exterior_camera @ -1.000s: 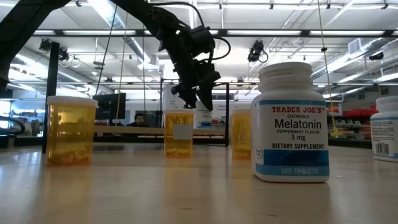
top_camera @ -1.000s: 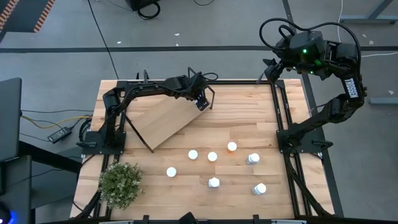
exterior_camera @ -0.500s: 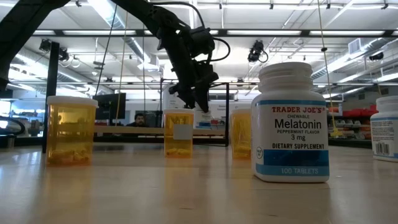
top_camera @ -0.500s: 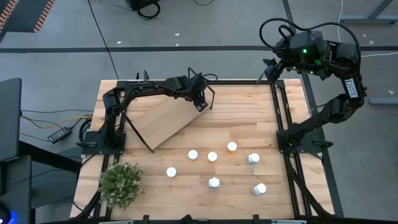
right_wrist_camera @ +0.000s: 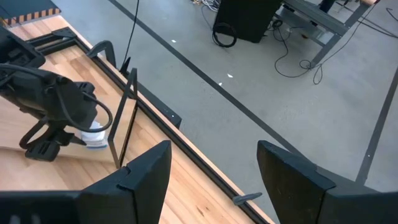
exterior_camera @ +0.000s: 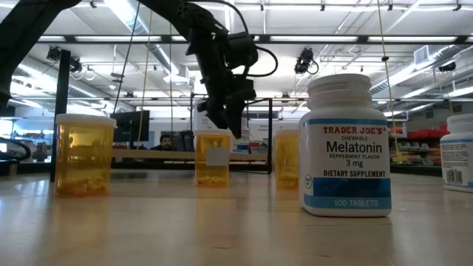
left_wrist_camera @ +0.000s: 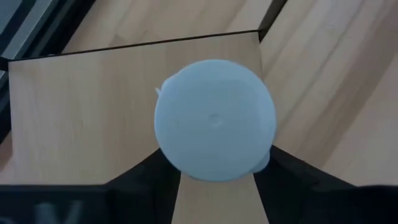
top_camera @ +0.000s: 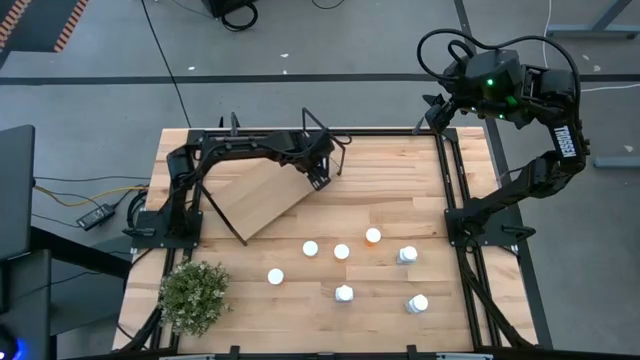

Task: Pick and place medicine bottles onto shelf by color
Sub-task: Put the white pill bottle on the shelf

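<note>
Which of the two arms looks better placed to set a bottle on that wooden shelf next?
The left one, probably. The left gripper hangs over the shelf corner with a white-capped bottle between its fingers. The right gripper is open, off at the table's far right corner.

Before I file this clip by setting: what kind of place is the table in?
Probably a large industrial lab or workshop, not a home or pharmacy: the low view shows a high ceiling with strip lights, the high view a bare grey floor with loose cables, and the right wrist view more equipment standing on that floor.

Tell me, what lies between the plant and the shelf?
Only bare tabletop lies between the plant and the shelf, as the high view shows.
</note>
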{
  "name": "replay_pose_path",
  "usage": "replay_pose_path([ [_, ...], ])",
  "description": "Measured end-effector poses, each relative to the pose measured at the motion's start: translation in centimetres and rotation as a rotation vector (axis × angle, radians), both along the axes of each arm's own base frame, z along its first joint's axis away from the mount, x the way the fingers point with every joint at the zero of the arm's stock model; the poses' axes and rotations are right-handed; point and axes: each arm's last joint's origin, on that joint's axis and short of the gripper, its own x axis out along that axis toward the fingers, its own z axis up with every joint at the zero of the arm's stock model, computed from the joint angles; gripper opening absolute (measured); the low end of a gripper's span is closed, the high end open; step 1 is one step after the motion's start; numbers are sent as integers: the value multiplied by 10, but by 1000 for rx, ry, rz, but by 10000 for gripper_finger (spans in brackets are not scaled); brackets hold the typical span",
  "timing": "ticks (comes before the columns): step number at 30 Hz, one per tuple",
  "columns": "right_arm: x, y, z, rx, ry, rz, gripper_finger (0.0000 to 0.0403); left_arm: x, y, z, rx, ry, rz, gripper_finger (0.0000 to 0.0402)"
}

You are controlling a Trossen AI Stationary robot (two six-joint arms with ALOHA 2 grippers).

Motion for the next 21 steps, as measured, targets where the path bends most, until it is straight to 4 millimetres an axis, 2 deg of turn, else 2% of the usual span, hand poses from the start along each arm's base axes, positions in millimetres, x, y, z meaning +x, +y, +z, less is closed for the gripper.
replay_pose_path([
  [3,0,0,0,0,0,0,245,1,-1,0,-3,-5,3,183],
  [14,0,0,0,0,0,0,245,-7,2,-3,-4,69,37,242],
  [21,0,0,0,0,0,0,245,-10,5,-3,2,89,60,251],
])
